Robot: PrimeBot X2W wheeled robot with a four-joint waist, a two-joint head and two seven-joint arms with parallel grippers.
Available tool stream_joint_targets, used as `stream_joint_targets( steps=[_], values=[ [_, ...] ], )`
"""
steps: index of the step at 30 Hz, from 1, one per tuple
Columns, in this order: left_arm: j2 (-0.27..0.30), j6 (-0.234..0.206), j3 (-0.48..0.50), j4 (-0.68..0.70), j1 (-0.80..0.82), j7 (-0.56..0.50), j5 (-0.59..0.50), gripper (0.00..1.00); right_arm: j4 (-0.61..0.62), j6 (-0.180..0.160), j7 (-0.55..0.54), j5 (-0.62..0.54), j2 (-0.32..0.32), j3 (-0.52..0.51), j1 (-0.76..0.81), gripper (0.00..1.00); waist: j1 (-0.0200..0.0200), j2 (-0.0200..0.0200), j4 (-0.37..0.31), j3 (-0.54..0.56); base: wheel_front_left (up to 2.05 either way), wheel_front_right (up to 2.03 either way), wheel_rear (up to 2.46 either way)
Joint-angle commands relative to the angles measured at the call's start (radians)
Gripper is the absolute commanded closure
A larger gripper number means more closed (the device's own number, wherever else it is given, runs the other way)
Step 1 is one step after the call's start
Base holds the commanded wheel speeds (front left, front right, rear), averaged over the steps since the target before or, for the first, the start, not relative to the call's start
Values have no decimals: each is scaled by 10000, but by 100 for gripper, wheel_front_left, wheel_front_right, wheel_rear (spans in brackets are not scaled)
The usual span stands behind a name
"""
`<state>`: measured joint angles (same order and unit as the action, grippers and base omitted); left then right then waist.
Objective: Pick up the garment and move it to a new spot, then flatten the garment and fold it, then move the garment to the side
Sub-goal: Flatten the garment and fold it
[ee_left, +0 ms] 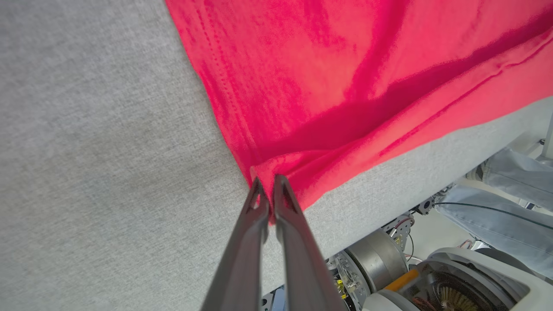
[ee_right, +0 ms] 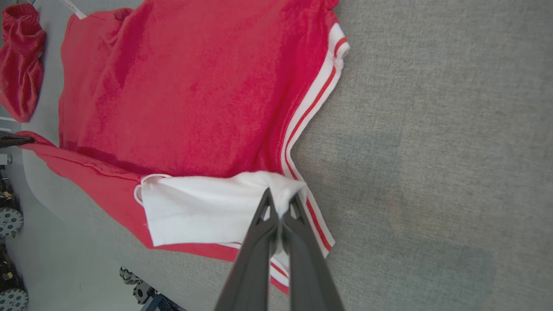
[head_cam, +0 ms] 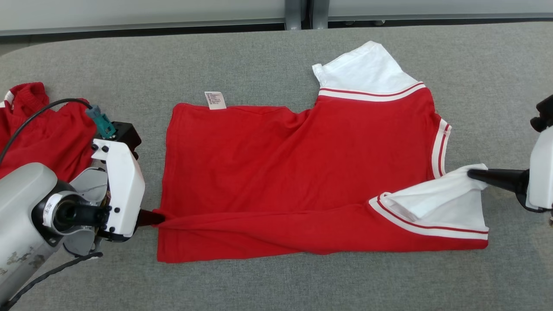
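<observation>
**Garment** [head_cam: 298, 172]: a red short-sleeved shirt with white sleeves and red-and-white striped trim. It is lying spread across the middle of the table, hem end toward the robot's left and neck end toward its right. A long crease is running along the near side, from one gripper to the other.

**Table** [head_cam: 259, 56]: it is covered in grey woven cloth and is carrying everything listed here.

**Left gripper** [head_cam: 157, 218]: its fingers are pressing together on the near corner of the hem, with a pinch of red cloth gathered between the tips. In the left wrist view that corner is sitting close to the table's near edge.

**Right gripper** [head_cam: 473, 174]: its fingers are closing narrowly on the tip of the near sleeve.

**Near sleeve** [head_cam: 440, 201]: white, it is bunching at the held tip and lying partly over the red shoulder.

**Far sleeve** [head_cam: 367, 69]: white, it is lying flat and pointing away from the robot.

**Care label** [head_cam: 215, 100]: a small white tag sticking out past the far edge, near the hem.

**Second red garment** [head_cam: 39, 129]: it is lying crumpled at the table's left end, partly behind the left arm and well apart from the shirt
</observation>
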<state>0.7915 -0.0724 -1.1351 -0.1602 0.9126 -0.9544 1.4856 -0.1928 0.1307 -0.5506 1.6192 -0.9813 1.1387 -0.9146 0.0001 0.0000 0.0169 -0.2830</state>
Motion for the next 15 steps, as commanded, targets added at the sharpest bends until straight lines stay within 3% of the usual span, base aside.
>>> stream_joint_targets(
  steps=[1, 6, 10, 11, 12, 13, 14, 15],
  values=[
    [-117, 108, 36, -193, 168, 20, 27, 100, -238, 2, 122, 37, 161, -41, -164, 100, -1, 0, 34, -92, 0, 0, 0],
    [-508, 360, 64, -843, 390, 96, -63, 100, -1054, 2, 318, -34, 789, -68, -522, 100, -1, 0, 73, -302, 0, 0, 0],
    [-821, 542, 57, -1313, 467, 222, -171, 100, -1570, 2, 394, -43, 1186, -9, -657, 54, -1, 0, 94, -350, 0, 0, 0],
    [-866, 593, 26, -1414, 490, 279, -243, 82, -1702, 2, 475, -42, 1277, -24, -687, 0, -1, 0, 92, -335, 0, 0, 0],
    [-900, 632, 11, -1525, 522, 368, -358, 55, -1788, 2, 558, -44, 1366, -34, -698, 0, -1, 0, 90, -302, 0, 0, 0],
    [-945, 674, -40, -1623, 507, 408, -410, 38, -1877, 2, 682, -68, 1466, -50, -695, 0, -1, 0, 85, -245, 0, 0, 0],
    [-971, 737, -76, -1715, 461, 459, -442, 0, -1921, 2, 855, -106, 1556, -72, -674, 0, -1, 0, 81, -165, 0, 0, 0],
    [-988, 794, -48, -1789, 426, 551, -490, 0, -1941, 2, 1061, -137, 1622, -119, -639, 0, -1, 0, 74, -79, 0, 0, 0]
  ],
)
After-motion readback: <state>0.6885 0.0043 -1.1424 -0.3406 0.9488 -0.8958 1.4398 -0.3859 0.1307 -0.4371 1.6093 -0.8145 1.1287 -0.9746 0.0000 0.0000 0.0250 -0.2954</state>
